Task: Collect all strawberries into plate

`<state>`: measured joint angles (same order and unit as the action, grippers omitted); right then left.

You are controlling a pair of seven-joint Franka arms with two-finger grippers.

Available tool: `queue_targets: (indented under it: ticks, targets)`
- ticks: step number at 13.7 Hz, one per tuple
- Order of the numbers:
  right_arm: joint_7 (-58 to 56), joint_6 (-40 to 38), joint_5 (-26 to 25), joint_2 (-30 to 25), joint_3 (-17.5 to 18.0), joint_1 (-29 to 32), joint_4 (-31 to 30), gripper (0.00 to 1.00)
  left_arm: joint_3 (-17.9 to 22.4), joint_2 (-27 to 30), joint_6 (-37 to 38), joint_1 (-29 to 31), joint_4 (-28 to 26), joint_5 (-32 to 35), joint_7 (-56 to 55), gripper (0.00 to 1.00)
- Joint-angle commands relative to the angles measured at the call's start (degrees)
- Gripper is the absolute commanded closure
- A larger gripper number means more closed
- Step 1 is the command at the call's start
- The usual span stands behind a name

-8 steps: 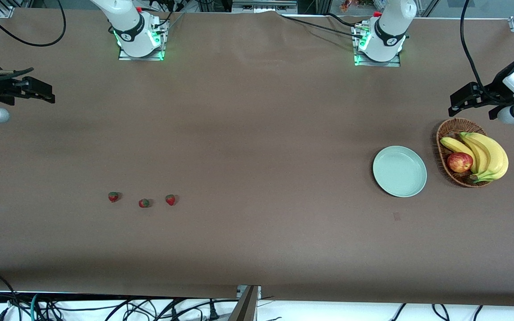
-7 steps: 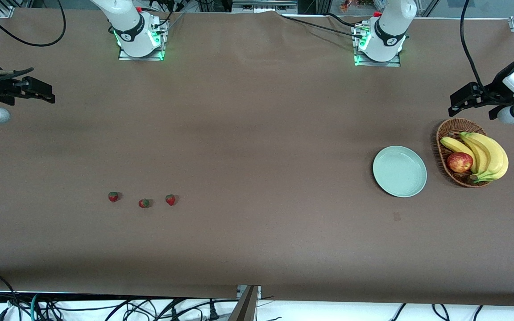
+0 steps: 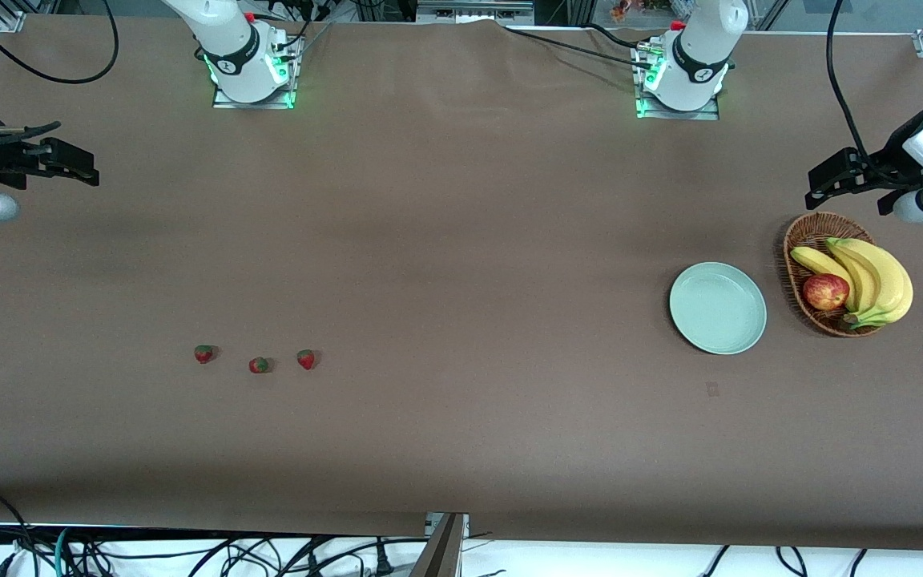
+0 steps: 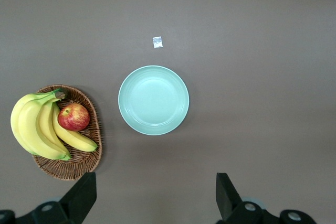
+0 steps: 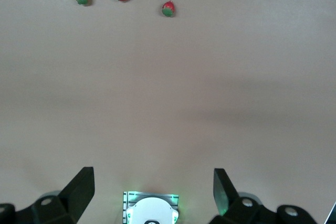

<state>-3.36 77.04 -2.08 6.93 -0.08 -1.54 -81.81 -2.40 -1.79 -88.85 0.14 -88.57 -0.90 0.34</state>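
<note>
- The three small red strawberries with green leafy tops lie in a loose row on the brown tabletop point(image 3: 461, 240) toward the right arm's end: one point(image 3: 203, 353) nearest that end, the middle one point(image 3: 259, 365) slightly nearer the front camera, the third point(image 3: 306, 359) closest to the table's middle. None has shifted since the earlier frames.
- The round, shallow, pale mint-green glossy plate point(image 3: 718, 308) sits toward the left arm's end, well apart from the berries, with nothing on it — same spot as before.
- Just beside the plate, closer to the left arm's end, stands a brown wicker basket point(image 3: 810, 232) holding a bunch of yellow bananas point(image 3: 870, 276) and a red apple point(image 3: 825, 292); all unchanged.
- A small pale tag point(image 4: 157, 42) lies on the tabletop near the plate, a little nearer the front camera.
- The left tool point(image 3: 834, 180) hovers above the tabletop beside the basket, fingers spread wide, gripping nothing; it has not moved.
- The right tool point(image 3: 69, 164) waits above its end of the tabletop, likewise wide open and empty — no change from the earlier frames.
</note>
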Motion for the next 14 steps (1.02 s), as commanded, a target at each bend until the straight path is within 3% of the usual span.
queue_targets:
  ticks: [1, 10, 14]
  targets:
    - [0.7, -0.5, 0.8, 0.5, 0.3, 0.2, 1.4, 0.0, -0.3, -0.8, 1.6, 0.0, 2.1, 1.5, -0.3, 0.0]
    - [0.5, 0.8, 0.9, 1.0, 0.3, 0.1, 1.5, 0.0, -0.2, -0.8, 1.6, 0.0, 2.1, 1.5, -0.3, 0.0]
    - [-0.1, 1.2, 0.6, 3.9, 0.5, -1.4, 1.3, 0.0, -0.2, -0.8, 1.6, 0.0, 2.1, 1.5, -0.3, 0.0]
